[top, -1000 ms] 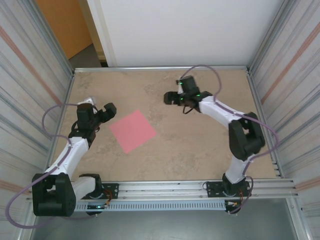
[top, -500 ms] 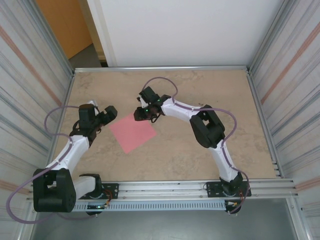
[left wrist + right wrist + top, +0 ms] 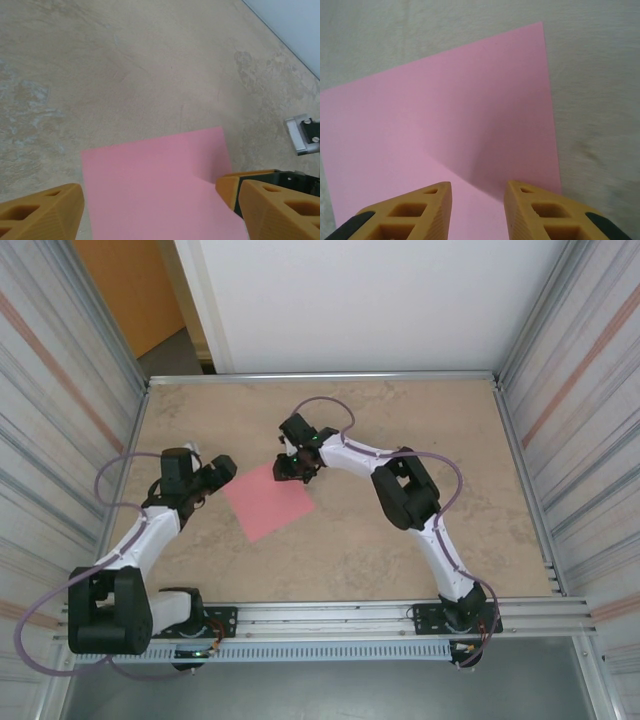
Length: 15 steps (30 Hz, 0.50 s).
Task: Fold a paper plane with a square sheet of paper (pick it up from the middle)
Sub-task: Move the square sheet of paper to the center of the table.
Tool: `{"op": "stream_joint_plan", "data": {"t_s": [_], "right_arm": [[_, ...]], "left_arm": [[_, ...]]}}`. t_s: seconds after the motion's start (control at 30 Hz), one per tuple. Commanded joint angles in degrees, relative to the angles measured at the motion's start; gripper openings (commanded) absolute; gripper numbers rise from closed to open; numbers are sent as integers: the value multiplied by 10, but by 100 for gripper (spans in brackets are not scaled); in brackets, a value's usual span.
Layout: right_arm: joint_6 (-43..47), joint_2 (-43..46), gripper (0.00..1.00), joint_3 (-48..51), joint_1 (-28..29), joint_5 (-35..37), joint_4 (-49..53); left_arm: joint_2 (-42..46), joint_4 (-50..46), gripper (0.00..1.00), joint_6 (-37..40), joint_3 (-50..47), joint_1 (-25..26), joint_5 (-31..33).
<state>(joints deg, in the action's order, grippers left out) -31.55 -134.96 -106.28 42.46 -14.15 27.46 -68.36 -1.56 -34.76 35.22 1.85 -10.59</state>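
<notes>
top: square sheet of paper (image 3: 265, 502) lies unfolded, left of centre on the table (image 3: 400, 540) | left wrist: left gripper (image 3: 149, 187) wide open over its left corner, holding nothing | right wrist: right gripper (image 3: 477, 190) narrowly apart at the far corner, no pinch I can see | every fold left, zero plane so far lol
</notes>
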Motion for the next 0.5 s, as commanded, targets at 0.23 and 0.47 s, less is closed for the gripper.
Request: {"op": "stream_joint_plan", "data": {"t_s": [0.23,0.47], "right_arm": [[-136,126,33,245,-123,95,25],[-136,227,33,340,-171,50,-13]], "left_arm": [[-95,-20,66,-23,71,43,-89],[-194,-41,47,-32,140,141,-127]]}}
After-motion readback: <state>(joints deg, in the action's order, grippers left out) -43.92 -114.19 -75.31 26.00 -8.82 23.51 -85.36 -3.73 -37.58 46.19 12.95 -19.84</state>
